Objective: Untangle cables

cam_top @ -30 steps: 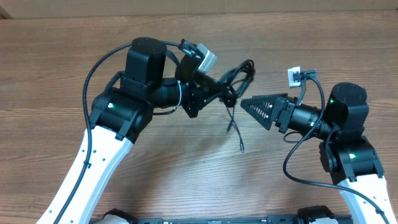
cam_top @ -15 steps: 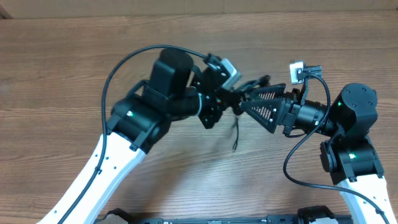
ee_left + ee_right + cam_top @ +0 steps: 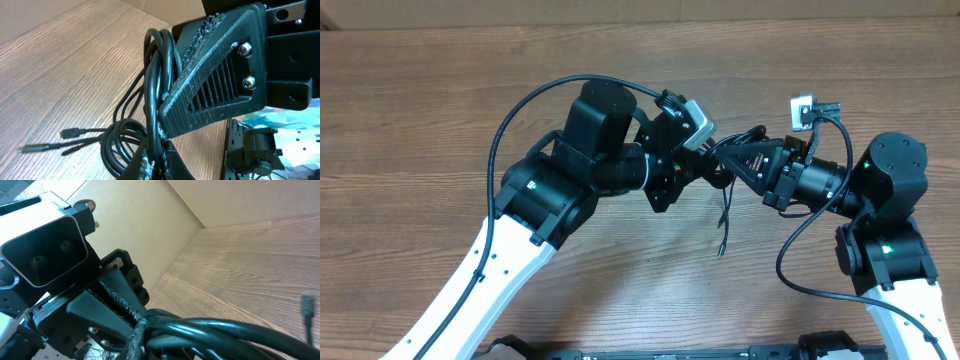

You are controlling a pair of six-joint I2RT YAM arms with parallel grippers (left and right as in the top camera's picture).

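Worktop (image 3: pixel 420 100): brown wood-grain boards, grain running left to right. A pale tan wall (image 3: pixel 150 210) stands along its far edge, plain and unmarked.

Left arm (image 3: pixel 550 185), white link with black joints, reaches in from the near-left corner. Right arm (image 3: pixel 885 200) comes up from the near-right corner. Both point inward and meet just behind the worktop's centre.

A grey camera box (image 3: pixel 45 245) sits on the left wrist, seen close from the right wrist.

Left gripper (image 3: pixel 705 168): clenched, with the cables (image 3: pixel 152 100) pinched between its tips at the bottom of its own view. Right gripper (image 3: pixel 730 158): clamped onto the same bundle from the opposite side, its ribbed triangular finger (image 3: pixel 215 85) pressed flat against the cords. The two grippers are nearly tip to tip.

The cables are a bunch of thin black cords, caught between the two sets of jaws behind the centre of the worktop. Loops bulge out beside the left tips, and a few strands trail toward the near edge.

Plug ends (image 3: pixel 70 133): small, dark, on the trailing strands, well clear of both grippers. Whether they touch the wood cannot be told.
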